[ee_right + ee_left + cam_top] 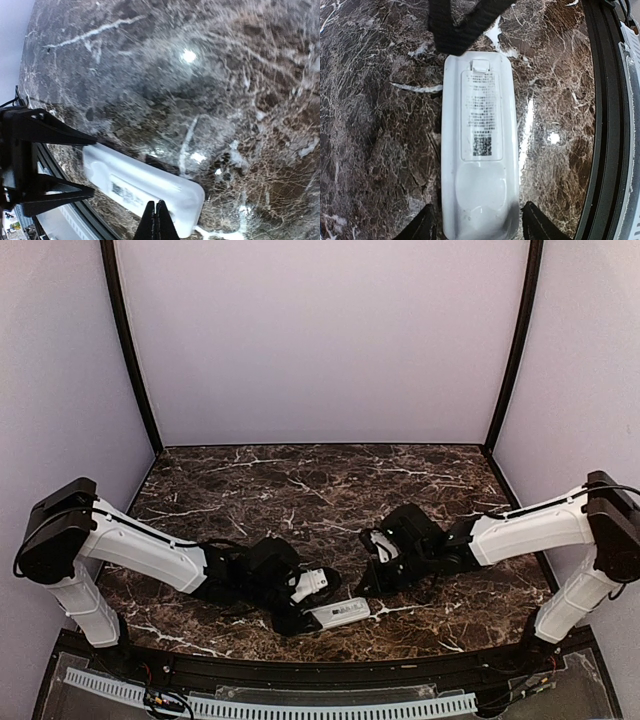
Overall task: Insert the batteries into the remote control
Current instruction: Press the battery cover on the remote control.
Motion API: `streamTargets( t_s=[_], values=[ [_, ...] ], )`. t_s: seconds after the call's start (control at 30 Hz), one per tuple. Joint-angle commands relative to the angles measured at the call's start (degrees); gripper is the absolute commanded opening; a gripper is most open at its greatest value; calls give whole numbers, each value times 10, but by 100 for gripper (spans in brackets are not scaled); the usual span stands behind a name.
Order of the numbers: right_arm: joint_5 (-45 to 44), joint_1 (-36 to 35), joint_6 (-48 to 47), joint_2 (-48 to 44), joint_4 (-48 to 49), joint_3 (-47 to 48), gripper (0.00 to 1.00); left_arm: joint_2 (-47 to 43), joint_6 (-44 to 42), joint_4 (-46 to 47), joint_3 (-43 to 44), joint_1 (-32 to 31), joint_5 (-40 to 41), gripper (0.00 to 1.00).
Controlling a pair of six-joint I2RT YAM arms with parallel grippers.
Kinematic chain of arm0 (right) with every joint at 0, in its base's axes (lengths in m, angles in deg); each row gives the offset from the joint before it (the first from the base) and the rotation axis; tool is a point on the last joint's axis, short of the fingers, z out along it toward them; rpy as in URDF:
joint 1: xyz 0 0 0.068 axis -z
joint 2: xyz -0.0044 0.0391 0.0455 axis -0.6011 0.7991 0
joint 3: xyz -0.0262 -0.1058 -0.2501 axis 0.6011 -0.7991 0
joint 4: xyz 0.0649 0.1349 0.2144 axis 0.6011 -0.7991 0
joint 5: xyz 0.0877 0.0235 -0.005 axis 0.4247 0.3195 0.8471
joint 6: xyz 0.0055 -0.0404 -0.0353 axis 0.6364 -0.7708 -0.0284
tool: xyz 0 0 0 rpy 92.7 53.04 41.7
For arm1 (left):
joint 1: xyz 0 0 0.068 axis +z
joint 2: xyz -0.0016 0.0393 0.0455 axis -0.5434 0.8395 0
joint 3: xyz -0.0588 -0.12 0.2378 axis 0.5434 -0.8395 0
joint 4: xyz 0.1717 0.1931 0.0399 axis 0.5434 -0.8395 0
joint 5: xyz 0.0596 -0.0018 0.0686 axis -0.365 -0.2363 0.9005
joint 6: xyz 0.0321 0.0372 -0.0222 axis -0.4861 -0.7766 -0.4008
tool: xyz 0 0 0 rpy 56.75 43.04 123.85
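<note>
The remote control lies face down on the marble table, its white back with a printed label and code square facing up and the cover in place. It also shows in the top view and the right wrist view. My left gripper is open and straddles the remote's rounded near end, one finger on each side with a small gap. It shows in the top view too. My right gripper is shut and empty, its tip over the remote's other end by the cover latch. No batteries are in view.
The table's black front rim runs close beside the remote, with a white slotted cable duct beyond it. Pale walls enclose the table on three sides. The dark marble top stretches behind both arms.
</note>
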Motion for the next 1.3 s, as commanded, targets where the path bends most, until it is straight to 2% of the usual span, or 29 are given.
streamTargets(
  t_s=[0.0, 0.13, 0.53, 0.7, 0.8, 0.93, 1.27],
  values=[
    [24, 1, 22, 44, 52, -44, 0, -14, 5, -1, -10, -3, 8, 58],
    [15, 0, 16, 56, 33, -39, 0, -8, 5, -2, -5, -3, 8, 58],
    [-30, -7, -16, -3, -72, 28, 0, -4, 5, 3, -2, -3, -1, 58],
    [-45, -13, -6, -24, -100, 28, 0, -1, -14, -2, 3, -3, -1, 56],
    [-37, -26, 7, -13, -97, 27, 3, 9, -18, -4, 5, -3, 1, 54],
    [-46, -38, 24, 2, -107, 28, 15, 12, -15, -1, 0, -3, -2, 53],
    [-46, -43, 20, 35, -93, 40, 6, 20, -17, 6, -4, -3, -5, 53]
  ],
)
